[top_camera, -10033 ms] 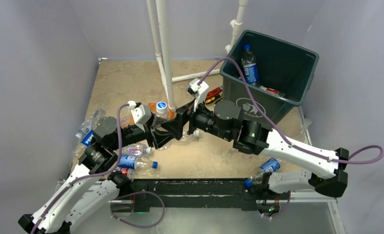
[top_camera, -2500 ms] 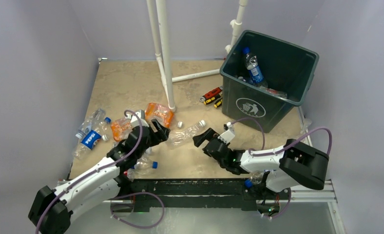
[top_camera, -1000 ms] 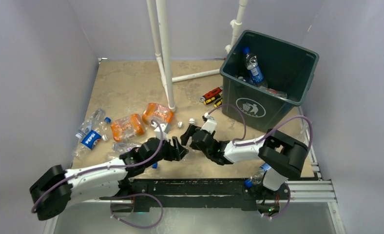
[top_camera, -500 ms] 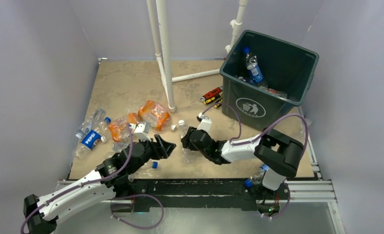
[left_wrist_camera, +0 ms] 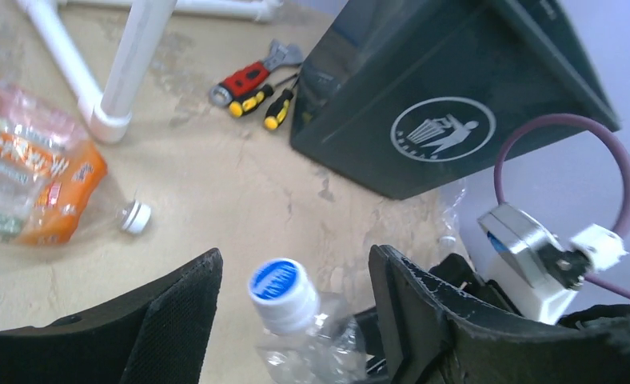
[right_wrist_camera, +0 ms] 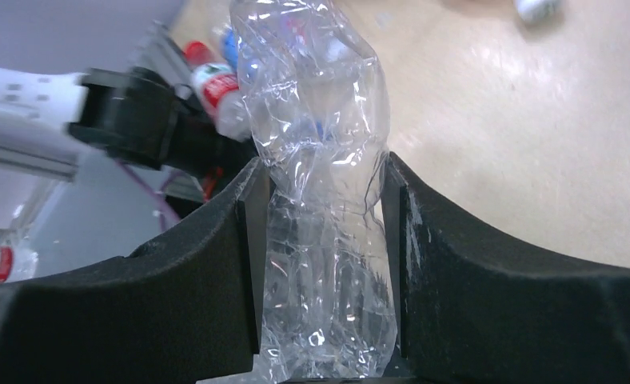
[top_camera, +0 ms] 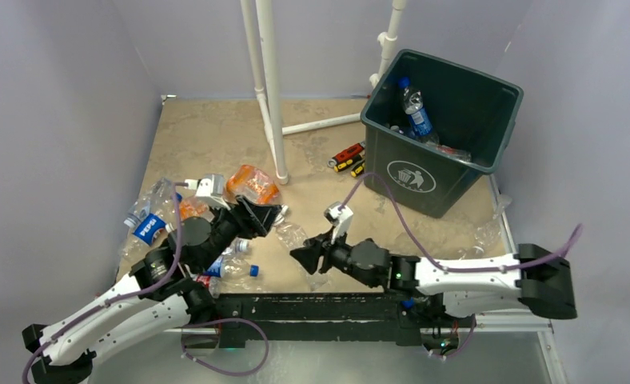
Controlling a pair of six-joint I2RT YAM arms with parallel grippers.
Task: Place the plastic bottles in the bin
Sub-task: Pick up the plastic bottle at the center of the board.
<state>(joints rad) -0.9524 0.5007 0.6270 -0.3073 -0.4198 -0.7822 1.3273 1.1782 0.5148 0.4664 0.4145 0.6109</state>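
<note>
A clear crushed plastic bottle (right_wrist_camera: pixel 312 80) stands pinched between the pads of my right gripper (right_wrist_camera: pixel 321 180), which is shut on it. From above, that gripper (top_camera: pixel 305 258) is near the table's front edge, with the bottle (top_camera: pixel 292 236) sticking out toward my left gripper (top_camera: pixel 268 214). My left gripper (left_wrist_camera: pixel 296 258) is open. The bottle's blue-topped cap (left_wrist_camera: pixel 280 286) sits between its fingers without touching them. The dark bin (top_camera: pixel 424 172) stands at the back right with a blue-labelled bottle (top_camera: pixel 412 108) inside. More bottles lie at the left: a Pepsi one (top_camera: pixel 146 228) and an orange one (top_camera: pixel 252 182).
White PVC pipes (top_camera: pixel 268 88) rise from the middle of the table. Small red and yellow tools (top_camera: pixel 348 156) lie by the bin's left corner. Blue-capped and red-labelled bottles (top_camera: pixel 228 268) lie by the left arm near the front edge. A clear bottle (top_camera: pixel 488 232) lies at the right.
My right gripper has shut on the clear bottle and drawn back toward the front edge. My left gripper has come down a little and opened wider.
</note>
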